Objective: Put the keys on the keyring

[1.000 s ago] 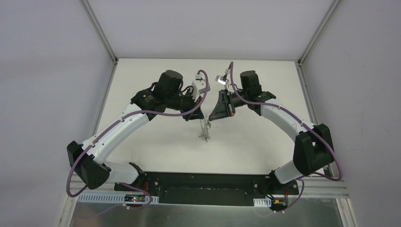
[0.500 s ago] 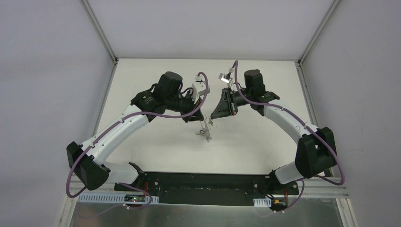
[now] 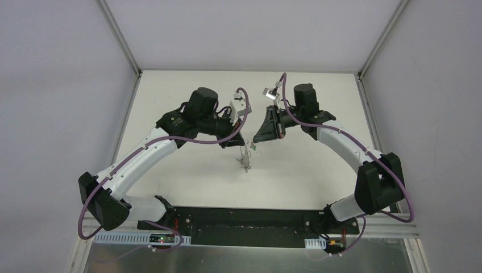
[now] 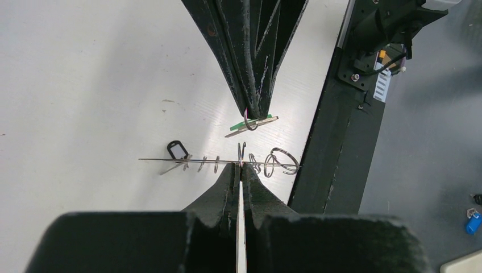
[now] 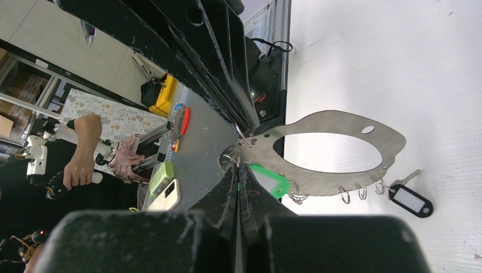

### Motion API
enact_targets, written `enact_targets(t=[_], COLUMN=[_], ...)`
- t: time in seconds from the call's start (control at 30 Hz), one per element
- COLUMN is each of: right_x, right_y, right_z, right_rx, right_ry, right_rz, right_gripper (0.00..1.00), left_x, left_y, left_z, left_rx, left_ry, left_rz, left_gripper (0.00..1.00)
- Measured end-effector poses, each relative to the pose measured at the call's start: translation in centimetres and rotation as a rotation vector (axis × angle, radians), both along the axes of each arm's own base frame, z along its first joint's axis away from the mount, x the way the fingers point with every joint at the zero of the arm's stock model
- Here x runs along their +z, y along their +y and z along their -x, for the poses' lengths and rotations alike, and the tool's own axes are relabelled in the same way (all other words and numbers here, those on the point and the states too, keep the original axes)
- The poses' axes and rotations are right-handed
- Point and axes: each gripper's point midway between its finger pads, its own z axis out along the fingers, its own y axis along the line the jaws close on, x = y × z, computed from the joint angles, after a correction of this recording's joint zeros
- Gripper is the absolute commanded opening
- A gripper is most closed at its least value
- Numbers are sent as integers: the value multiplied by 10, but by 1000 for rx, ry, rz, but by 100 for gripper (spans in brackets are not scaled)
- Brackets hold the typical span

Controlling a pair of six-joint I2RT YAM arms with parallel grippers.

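Maybe halfway: left gripper (image 4: pixel 240 168) pinched shut on the keyring (image 5: pixel 335 120), right gripper (image 5: pixel 237 169) clamped on the green key (image 5: pixel 267 181), the two just apart over the table's (image 3: pixel 295 170) middle, not threaded yet.

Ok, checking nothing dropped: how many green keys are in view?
1. The key hangs at the right gripper's shut tips, just beside the keyring held by the left gripper. More could be hidden behind the grippers.

Green key (image 5: pixel 268 182) partly behind the right jaws; keyring (image 3: pixel 245 161) tiny, indistinct from above.
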Motion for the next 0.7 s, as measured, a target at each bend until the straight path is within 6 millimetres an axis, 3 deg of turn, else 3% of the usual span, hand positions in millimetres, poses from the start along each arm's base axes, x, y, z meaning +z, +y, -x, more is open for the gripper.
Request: enact_targets(t=[0.7], right_x=[-4], right_y=[0], right_z=[0], right_rx=[0], right_ry=[35], right_rz=[8], right_gripper=[0], left_x=[2], left_y=[0], left_z=[1], left_rx=[0], left_ry=[-7], left_rz=[11], left_gripper=[0])
